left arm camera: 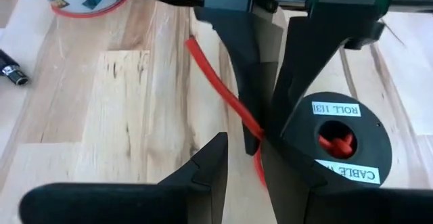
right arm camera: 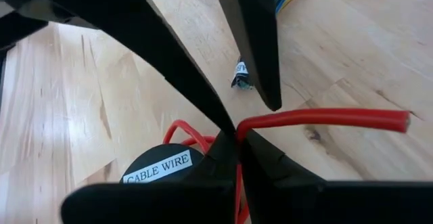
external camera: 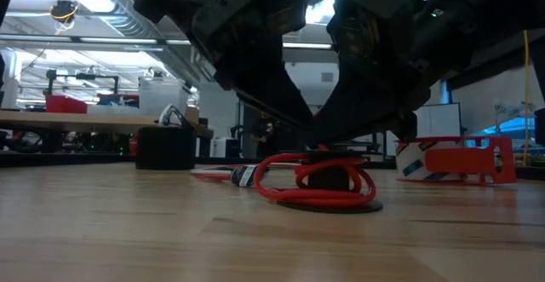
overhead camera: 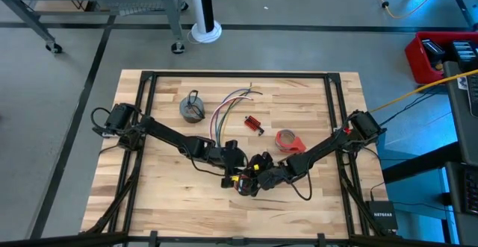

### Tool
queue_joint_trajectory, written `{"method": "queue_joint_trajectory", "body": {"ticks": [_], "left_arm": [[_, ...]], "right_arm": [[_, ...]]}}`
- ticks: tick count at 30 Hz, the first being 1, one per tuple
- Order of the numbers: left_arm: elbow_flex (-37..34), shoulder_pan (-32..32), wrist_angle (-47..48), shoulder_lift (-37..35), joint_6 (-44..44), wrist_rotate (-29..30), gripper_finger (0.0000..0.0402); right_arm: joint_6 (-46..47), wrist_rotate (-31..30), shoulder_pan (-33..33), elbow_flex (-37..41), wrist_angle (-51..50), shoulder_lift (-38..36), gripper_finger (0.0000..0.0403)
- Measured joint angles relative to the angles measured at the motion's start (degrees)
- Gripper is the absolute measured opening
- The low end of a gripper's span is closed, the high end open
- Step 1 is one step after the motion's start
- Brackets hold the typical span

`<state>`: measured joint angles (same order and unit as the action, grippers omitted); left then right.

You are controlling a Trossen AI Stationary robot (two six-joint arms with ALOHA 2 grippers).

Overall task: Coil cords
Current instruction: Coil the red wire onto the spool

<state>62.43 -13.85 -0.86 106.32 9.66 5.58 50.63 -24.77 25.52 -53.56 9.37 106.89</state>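
High view: tape roll (overhead camera: pixel 290 140) beside arms (overhead camera: pixel 314 152).

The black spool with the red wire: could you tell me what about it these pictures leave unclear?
- High view: the spool is mostly covered by the left gripper and right gripper.
- Low view: its top is hidden by both grippers.
- Left wrist view: the label is partly cut off by a finger.
- Right wrist view: the red wire runs behind the fingers.

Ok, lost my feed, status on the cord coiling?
Both grippers low at table centre. Right gripper shut on red cord by black spool. Left gripper part open around same cord. Nothing obstructing.
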Motion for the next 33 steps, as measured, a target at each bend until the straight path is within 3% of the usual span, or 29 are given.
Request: {"method": "queue_joint_trajectory", "body": {"ticks": [19, 27, 33], "left_arm": [[-0.02, 0.05, -5.71, 0.00, -1.12, -0.04, 0.0079], [-0.02, 0.03, -5.80, 0.00, -1.08, 1.42, 0.0013], [-0.02, 0.03, -5.78, 0.00, -1.08, 1.75, 0.0007]], "right_arm": [[-0.02, 0.02, 0.02, 0.00, 0.33, 0.00, 0.0009], [0.00, -0.04, 0.00, 0.00, 0.46, 0.00, 0.0012], [0.35, -0.04, 0.00, 0.00, 0.44, 0.00, 0.0039]]}}
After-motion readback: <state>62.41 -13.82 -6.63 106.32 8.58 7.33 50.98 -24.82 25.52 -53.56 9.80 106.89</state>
